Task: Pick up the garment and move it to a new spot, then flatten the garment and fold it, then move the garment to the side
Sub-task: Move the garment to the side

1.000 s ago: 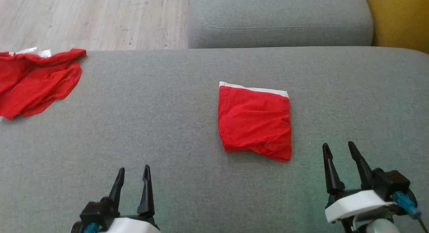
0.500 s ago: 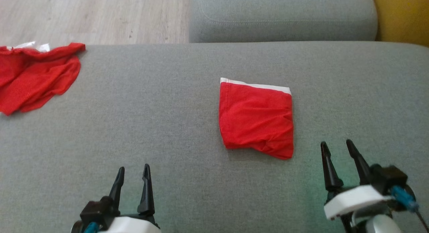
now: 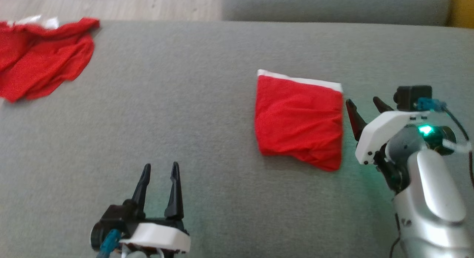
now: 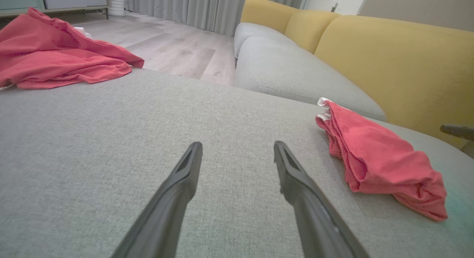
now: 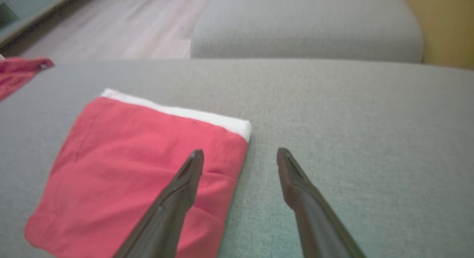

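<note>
The garment (image 3: 298, 121) is red with a white waistband, folded into a rough square on the grey cushion (image 3: 192, 102); it also lies at the right of the left wrist view (image 4: 377, 158) and at the lower left of the right wrist view (image 5: 140, 169). My right gripper (image 3: 364, 104) stands open just beside the garment's right edge, its left finger over the fabric's edge in the right wrist view (image 5: 240, 156). My left gripper (image 3: 160, 168) is open and empty near the front, well left of the garment; between its fingers lies bare cushion (image 4: 237, 148).
A second red cloth (image 3: 40, 63) lies crumpled at the cushion's far left corner (image 4: 55, 61). Beyond the cushion are a wooden floor (image 3: 111, 4), another grey seat (image 5: 307, 24) and yellow backrests (image 4: 389, 50).
The camera has shifted. My right arm has moved forward, its open fingers now level with the garment's right edge. The left gripper has barely moved; the garment lies as before.
</note>
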You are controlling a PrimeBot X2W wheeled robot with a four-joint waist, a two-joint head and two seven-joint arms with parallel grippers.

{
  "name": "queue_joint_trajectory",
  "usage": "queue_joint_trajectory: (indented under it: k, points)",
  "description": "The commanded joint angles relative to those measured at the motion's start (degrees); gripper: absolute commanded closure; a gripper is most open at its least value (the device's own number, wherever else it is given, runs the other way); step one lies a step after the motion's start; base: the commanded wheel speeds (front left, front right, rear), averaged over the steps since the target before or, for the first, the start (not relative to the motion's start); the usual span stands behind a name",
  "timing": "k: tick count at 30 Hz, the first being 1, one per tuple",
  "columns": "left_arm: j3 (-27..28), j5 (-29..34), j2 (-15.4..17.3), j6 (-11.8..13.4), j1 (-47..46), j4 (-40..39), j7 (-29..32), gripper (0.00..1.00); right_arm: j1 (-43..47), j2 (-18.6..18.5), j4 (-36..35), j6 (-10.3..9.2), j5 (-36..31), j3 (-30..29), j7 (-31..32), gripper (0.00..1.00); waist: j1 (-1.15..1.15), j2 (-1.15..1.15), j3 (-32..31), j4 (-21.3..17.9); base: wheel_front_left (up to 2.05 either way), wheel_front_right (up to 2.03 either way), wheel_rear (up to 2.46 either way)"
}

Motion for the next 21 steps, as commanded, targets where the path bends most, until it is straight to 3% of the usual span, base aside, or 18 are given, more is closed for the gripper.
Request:
queue_joint_trajectory:
  k: [1,12,14,16,17,18,21]
  points:
    - [1.83,0.54,-0.19,-0.44,-2.51,-1.56,-0.71,0.0,-2.96,-0.49,-1.18,-0.04,-0.42,1.06,1.29,0.0,-0.01,0.0,1.65,1.8,0.0,0.0,0.0]
    - [2.77,2.91,-2.87,-2.45,-4.45,-1.72,-0.71,0.0,-5.75,-2.67,7.52,-0.04,1.37,0.15,9.49,0.0,-0.01,0.0,6.35,7.48,0.0,0.0,0.0]
    - [3.08,3.27,-3.15,-2.78,-4.46,-1.56,-0.71,0.0,-5.72,-2.62,8.24,-0.04,2.01,0.09,9.34,0.51,-0.01,0.0,6.61,7.69,0.0,0.0,0.0]
    - [3.35,3.71,-3.27,-3.06,-4.4,-1.42,-0.71,0.0,-5.75,-2.5,8.47,-0.04,2.88,0.25,8.66,0.74,-0.01,0.0,6.74,7.47,0.0,0.0,0.0]
    - [3.37,4.01,-3.25,-3.21,-4.4,-1.4,-0.71,0.0,-5.77,-2.54,8.37,-0.04,3.12,0.46,8.06,0.91,-0.01,0.0,6.77,7.18,0.0,0.0,0.0]
    - [3.39,4.28,-3.24,-3.34,-4.45,-1.43,-0.71,0.0,-5.81,-2.72,8.22,-0.04,3.22,0.66,7.37,1.0,-0.01,0.0,6.81,6.77,0.0,0.0,0.0]
    - [3.43,5.09,-3.1,-3.68,-4.79,-1.8,-0.71,0.0,-6.11,-3.4,7.64,-0.04,3.28,1.1,5.1,1.0,-0.01,0.0,6.9,4.69,0.0,0.0,0.0]
